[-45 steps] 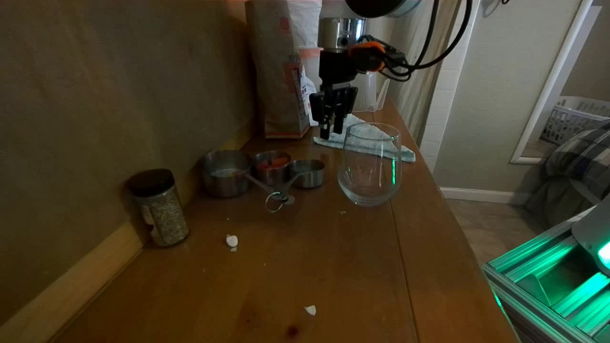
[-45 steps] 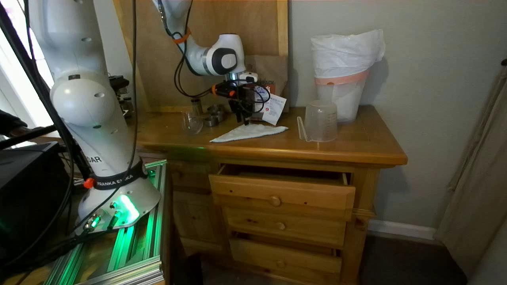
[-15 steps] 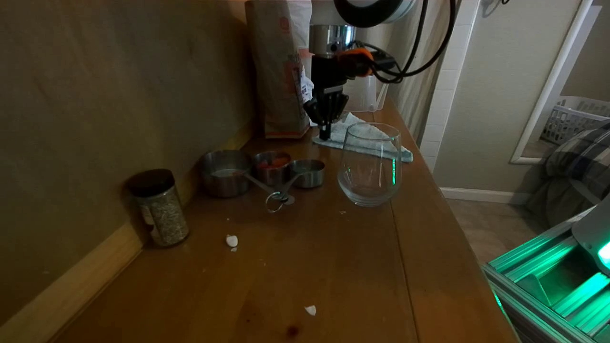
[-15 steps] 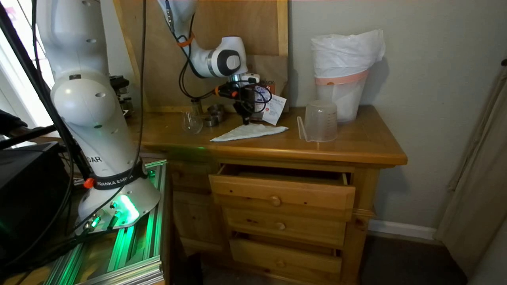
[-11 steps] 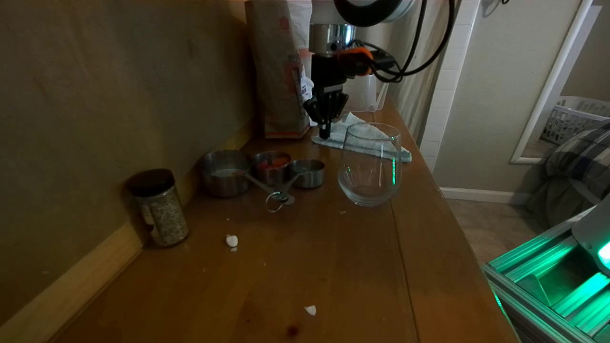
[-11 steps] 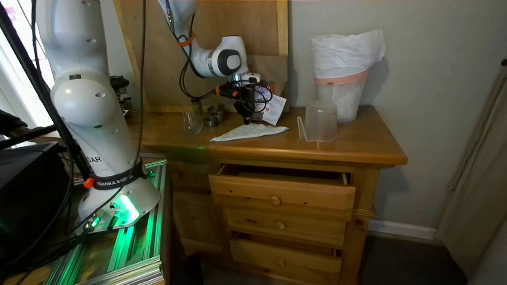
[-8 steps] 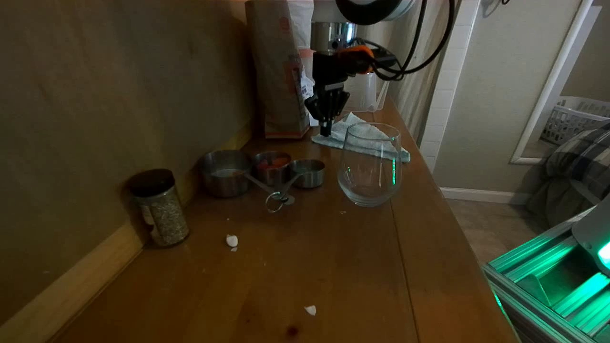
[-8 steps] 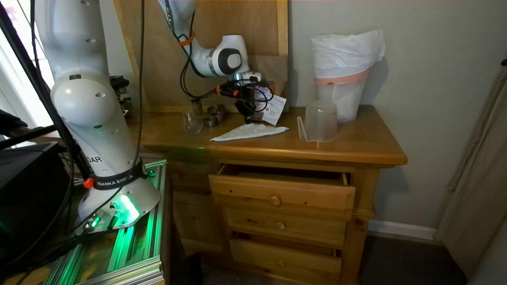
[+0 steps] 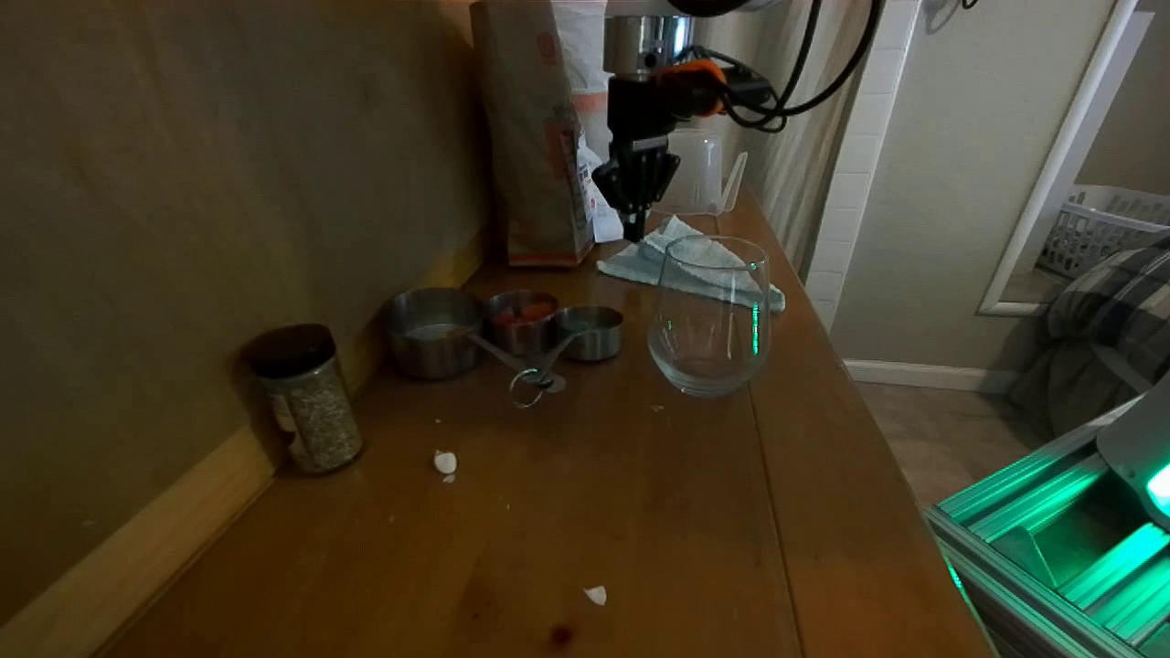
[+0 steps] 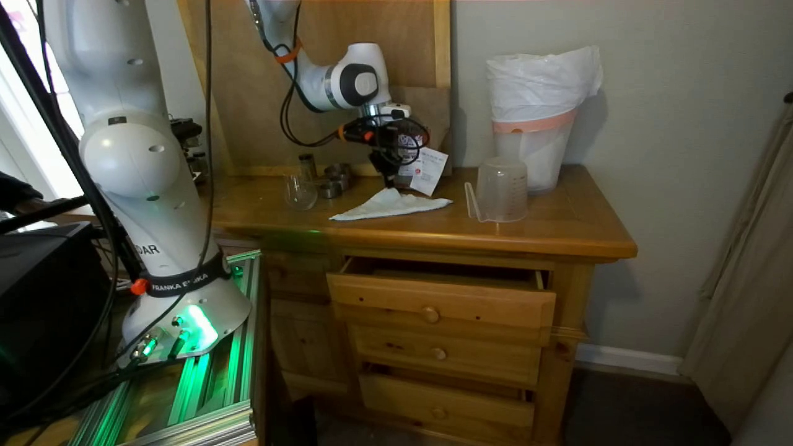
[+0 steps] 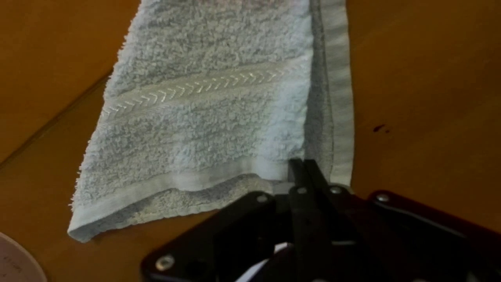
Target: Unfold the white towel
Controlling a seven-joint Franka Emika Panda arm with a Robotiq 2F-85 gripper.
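Observation:
The white towel [image 10: 387, 206] [image 9: 631, 265] lies folded on the wooden table. It also shows in an exterior view behind the glass and in the wrist view [image 11: 219, 117], with a woven band and hem. My gripper [image 9: 634, 236] is at the towel's back edge, seen in both exterior views [image 10: 389, 184]. In the wrist view the fingertips [image 11: 304, 162] are shut on a corner of the upper layer. That corner is raised slightly, and the under layer shows beneath and to the right. The rest of the towel rests on the table.
A clear round glass [image 9: 708, 338] stands near the towel. Metal measuring cups [image 9: 434, 338] and a spice jar [image 9: 311, 402] are along the wall. A paper bag [image 9: 535, 146] stands behind the gripper. A plastic pitcher [image 10: 503, 189] and lined bin [image 10: 536, 127] stand beyond. A drawer [image 10: 433, 303] is partly open.
The gripper was open above the towel, then went down and shut on its back edge. Now it has risen a little, and the towel's edge rises with it.

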